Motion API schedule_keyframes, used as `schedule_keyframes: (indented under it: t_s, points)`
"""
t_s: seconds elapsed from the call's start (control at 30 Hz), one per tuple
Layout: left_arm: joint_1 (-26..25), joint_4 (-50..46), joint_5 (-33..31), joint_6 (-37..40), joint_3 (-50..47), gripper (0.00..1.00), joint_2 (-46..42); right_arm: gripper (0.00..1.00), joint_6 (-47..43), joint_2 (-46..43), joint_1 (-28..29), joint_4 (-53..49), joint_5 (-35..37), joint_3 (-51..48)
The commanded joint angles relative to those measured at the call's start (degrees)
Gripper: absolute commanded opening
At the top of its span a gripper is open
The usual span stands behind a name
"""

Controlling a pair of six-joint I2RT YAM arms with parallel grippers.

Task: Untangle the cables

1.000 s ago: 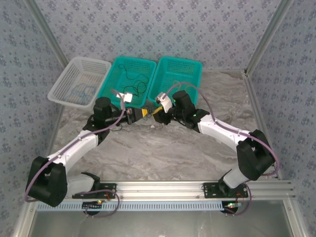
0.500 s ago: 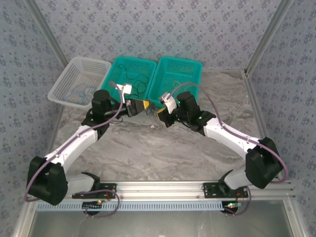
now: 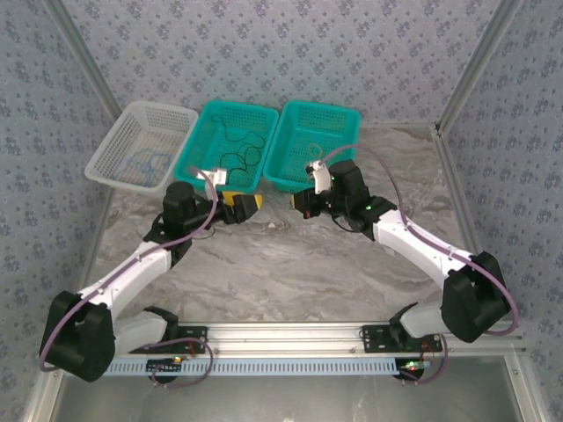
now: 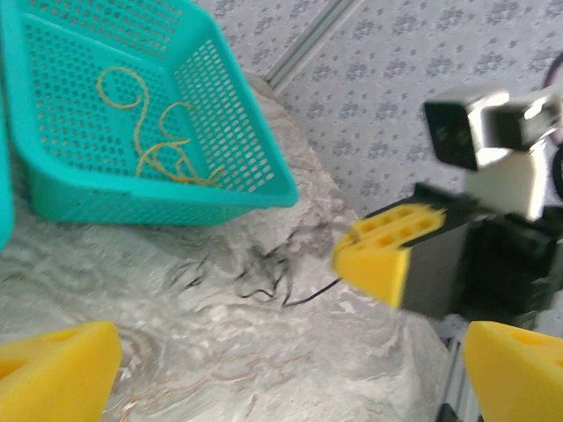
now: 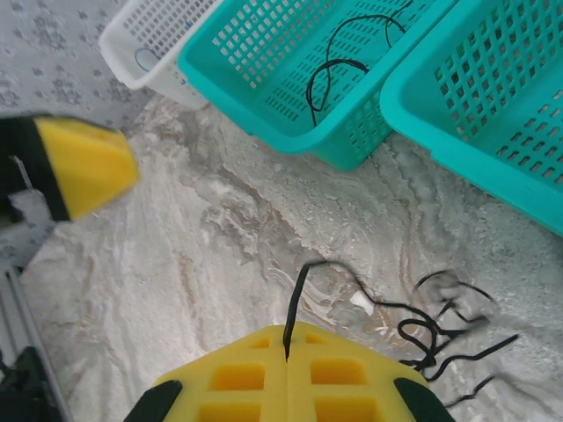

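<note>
Cables [image 3: 273,222] in a small black tangle hang above the marbled desk [image 3: 290,272], in front of the two teal baskets and between the two arms, as seen from the overhead camera. The right end effector [image 3: 297,205], just right of the clump, has its yellow fingers pressed together on one black strand; its wrist camera shows that strand rising from between the closed pads [image 5: 237,378] and curving right toward the loose loops of the tangle [image 5: 435,330]. The left end effector [image 3: 250,205] hangs just left of the clump with its fingers spread wide and holding nothing; in its own wrist view the two yellow fingertips [image 4: 57,374] sit at opposite lower corners, the tangle [image 4: 264,280] hangs above the desk between and beyond them, and the right end effector [image 4: 387,255] faces it from the right. Behind the clump, the middle teal basket [image 3: 230,106] holds a loose black cord [image 3: 236,145], also visible from the right wrist [image 5: 339,66]. The right teal basket [image 3: 321,105] holds a yellow cord [image 4: 163,145], seen through the left wrist camera. A white basket [image 3: 110,145] at far left, tilted against the patterned wall, contains a blue cord [image 3: 145,163].
</note>
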Motion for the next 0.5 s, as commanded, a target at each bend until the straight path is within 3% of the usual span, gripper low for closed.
schedule_keyframes:
  t_s: [0.0,0.17,0.33,0.47]
  points:
    - [-0.1,6.2,-3.4,3.0,-2.9,0.99,-2.2,0.00,3.7,-1.7,-0.4,-0.3,-2.3,1.9]
    - [-0.8,5.3,-4.5,4.1,-6.0,0.98,-1.0,0.00,4.5,-0.7,-0.4,-1.5,-3.9,2.5]
    - [-0.9,5.1,-4.8,4.3,-8.1,0.99,-1.3,0.00,6.9,-0.6,-0.9,5.0,-12.3,-1.4]
    - [-1.0,0.2,-6.0,6.6,-6.7,0.99,-0.9,0.00,8.0,1.1,-2.9,4.5,-12.6,-5.2]
